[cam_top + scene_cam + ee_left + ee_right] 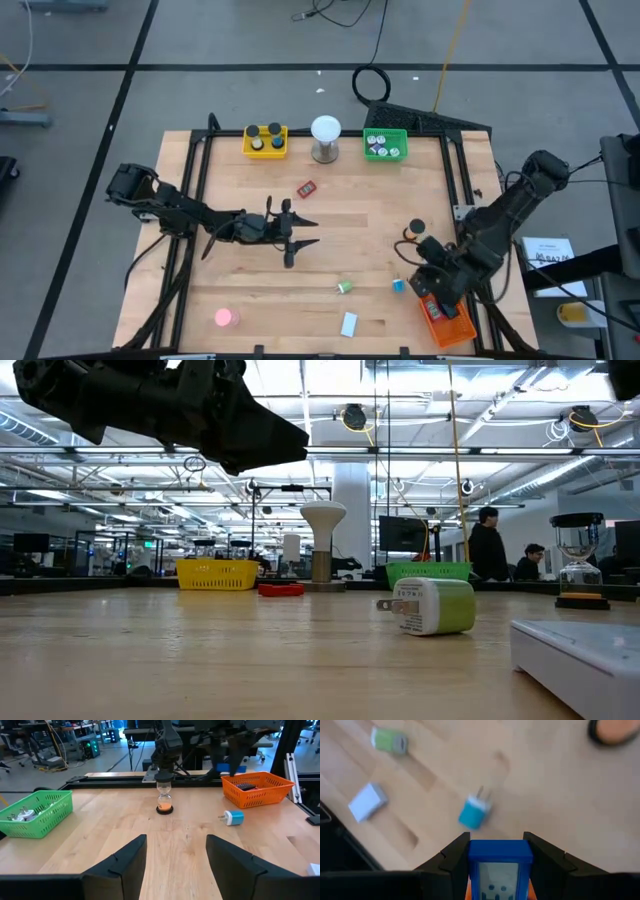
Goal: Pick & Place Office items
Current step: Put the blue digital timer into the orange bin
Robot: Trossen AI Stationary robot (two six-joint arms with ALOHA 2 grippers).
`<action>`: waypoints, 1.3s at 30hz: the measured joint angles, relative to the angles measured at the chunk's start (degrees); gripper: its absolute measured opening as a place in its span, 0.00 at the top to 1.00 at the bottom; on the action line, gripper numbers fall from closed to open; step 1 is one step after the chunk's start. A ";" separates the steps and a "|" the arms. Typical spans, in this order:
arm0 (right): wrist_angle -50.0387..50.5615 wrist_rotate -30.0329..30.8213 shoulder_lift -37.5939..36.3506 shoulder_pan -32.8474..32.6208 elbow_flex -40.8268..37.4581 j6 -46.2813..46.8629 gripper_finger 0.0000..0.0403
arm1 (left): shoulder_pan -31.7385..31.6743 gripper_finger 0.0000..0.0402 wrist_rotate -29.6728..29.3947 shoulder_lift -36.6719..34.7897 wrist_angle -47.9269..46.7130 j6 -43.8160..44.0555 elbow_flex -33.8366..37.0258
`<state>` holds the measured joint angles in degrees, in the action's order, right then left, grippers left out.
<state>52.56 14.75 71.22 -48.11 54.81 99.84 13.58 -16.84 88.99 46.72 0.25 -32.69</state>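
Above the orange tray, right gripper apparently clamps a blue block.

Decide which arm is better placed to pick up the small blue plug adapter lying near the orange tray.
Right. The right gripper hovers beside the small blue plug adapter and the orange mesh tray, though it already clamps a blue block. The left gripper, open and empty, is mid-table, farther away.

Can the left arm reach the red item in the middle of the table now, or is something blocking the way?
Probably yes. The left gripper is open and empty, and the red item lies close beyond it on bare wooden table; nothing stands between them.
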 joint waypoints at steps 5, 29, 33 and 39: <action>-0.68 -3.16 2.17 -5.42 0.00 8.06 0.63 | 0.00 0.52 0.00 0.00 0.01 0.00 0.00; 10.49 -14.93 20.28 -13.52 9.40 18.22 0.61 | 0.00 0.47 -0.01 0.00 0.07 0.00 -0.04; 10.49 -14.95 21.20 -13.52 9.40 18.15 0.61 | 0.00 0.47 -0.01 0.00 0.07 0.00 -0.04; 10.47 -15.05 21.29 -13.52 9.40 18.63 0.59 | 0.00 0.47 -0.01 0.02 0.07 -0.02 -0.04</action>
<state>63.02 -0.31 92.51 -61.63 64.20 118.48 13.58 -16.84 89.01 46.78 0.23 -32.73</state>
